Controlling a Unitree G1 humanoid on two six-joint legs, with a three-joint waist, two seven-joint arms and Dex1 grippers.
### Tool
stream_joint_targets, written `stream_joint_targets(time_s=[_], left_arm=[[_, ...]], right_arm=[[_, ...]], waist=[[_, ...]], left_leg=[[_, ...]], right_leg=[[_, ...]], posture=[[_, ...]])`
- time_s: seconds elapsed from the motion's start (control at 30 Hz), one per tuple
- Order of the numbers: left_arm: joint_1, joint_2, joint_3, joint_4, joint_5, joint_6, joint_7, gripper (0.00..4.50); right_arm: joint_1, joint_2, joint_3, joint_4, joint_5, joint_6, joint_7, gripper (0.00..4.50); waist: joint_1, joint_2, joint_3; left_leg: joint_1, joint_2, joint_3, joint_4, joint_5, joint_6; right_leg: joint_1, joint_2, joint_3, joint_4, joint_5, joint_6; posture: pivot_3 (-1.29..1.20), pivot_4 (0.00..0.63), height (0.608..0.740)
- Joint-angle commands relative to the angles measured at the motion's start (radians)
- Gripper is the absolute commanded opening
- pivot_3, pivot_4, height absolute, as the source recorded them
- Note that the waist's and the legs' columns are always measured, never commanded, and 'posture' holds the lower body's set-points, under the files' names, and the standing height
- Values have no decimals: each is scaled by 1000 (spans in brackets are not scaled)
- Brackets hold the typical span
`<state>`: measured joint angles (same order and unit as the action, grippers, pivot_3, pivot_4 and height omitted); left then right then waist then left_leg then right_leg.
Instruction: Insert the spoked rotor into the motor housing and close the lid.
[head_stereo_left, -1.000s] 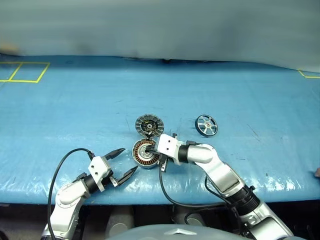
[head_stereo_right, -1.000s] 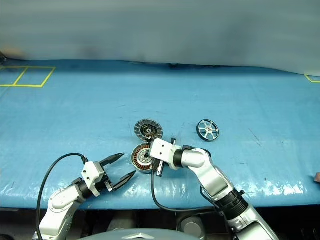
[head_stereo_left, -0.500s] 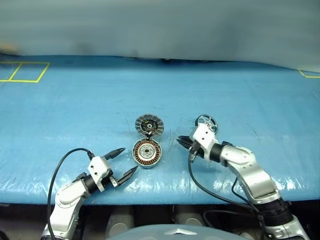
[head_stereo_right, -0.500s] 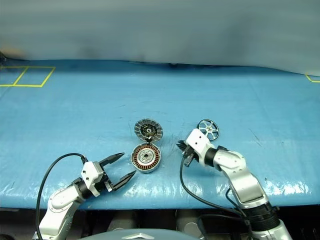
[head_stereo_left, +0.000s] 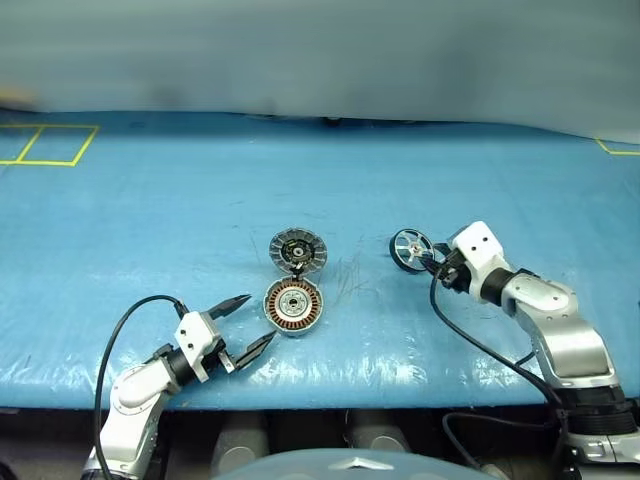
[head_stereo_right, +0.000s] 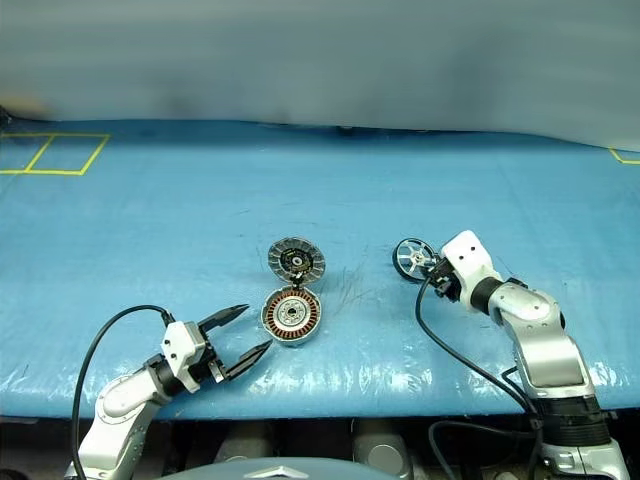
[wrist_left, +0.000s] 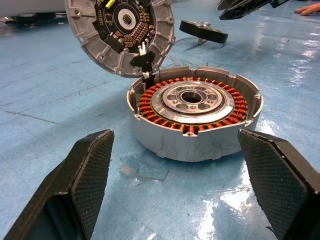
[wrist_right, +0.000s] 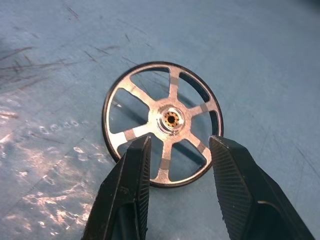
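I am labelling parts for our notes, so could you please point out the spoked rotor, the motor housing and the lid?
spoked rotor (wrist_right: 170, 120), right wrist view, on its central hub.
motor housing (wrist_left: 192, 98), left wrist view, on its silver centre hub.
lid (head_stereo_left: 298, 249), left eye view, on the middle of its upturned segmented face.

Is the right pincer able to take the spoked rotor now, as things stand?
Probably yes. The right pincer is open and poised just over the spoked rotor, which rests tilted on the blue table with nothing between them. The near rim sits in the gap between its fingers.
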<state>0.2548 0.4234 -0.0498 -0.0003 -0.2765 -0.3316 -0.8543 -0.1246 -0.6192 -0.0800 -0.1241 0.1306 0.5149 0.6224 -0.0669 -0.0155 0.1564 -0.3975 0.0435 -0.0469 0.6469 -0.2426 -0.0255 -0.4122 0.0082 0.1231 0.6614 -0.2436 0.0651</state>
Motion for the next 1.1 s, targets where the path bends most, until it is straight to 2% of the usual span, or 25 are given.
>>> stream_joint_targets(time_s=[0.03, 0.53, 0.63, 0.77, 0.9, 1.03, 1.1], left_arm=[[2, 0, -1, -27, -6, -6, 0, 4204], [10, 2, -1, -38, 3, -2, 20, 4204], [11, 3, -1, -39, 3, -2, 23, 4204], [11, 3, -2, -40, 3, -1, 25, 4204], [10, 3, -3, -39, 2, -2, 24, 4204], [7, 1, -3, -37, 0, -3, 24, 4204], [7, -1, -5, -36, -2, -3, 22, 4204]], right_arm=[[-43, 31, -48, 41, 44, 30, -27, 1914], [-50, 60, 14, 65, 76, 76, -16, 1914], [-52, 71, 16, 78, 80, 72, -17, 1279], [-43, 90, 1, 76, 102, 70, -16, 16], [-19, 99, -26, 60, 138, 56, 1, 16], [12, 126, -100, 24, 256, 58, 53, 16], [50, 127, -119, -14, 334, 52, 128, 16]], waist=[[-2, 0, 0], [-2, 1, 0], [-2, 1, 0], [-2, 1, 0], [-1, 1, 0], [-1, 1, 1], [-1, 1, 1]], left_leg=[[0, 0, 0, 0, 0, 0], [0, 0, 0, 0, 0, 0], [0, 0, 0, 0, 0, 0], [0, 0, 0, 0, 0, 0], [0, 0, 0, 0, 0, 0], [0, 0, 0, 0, 0, 0], [0, 0, 0, 0, 0, 0]], right_leg=[[0, 0, 0, 0, 0, 0], [0, 0, 0, 0, 0, 0], [1, 0, 0, 0, 0, 0], [1, 0, 0, 0, 0, 0], [1, 0, 0, 0, 0, 0], [1, 0, 0, 0, 0, 0], [1, 0, 0, 0, 0, 0]], posture=[[0, 150, 740], [0, 150, 740], [0, 150, 740], [0, 150, 740], [0, 150, 740], [0, 150, 740], [0, 150, 740]])
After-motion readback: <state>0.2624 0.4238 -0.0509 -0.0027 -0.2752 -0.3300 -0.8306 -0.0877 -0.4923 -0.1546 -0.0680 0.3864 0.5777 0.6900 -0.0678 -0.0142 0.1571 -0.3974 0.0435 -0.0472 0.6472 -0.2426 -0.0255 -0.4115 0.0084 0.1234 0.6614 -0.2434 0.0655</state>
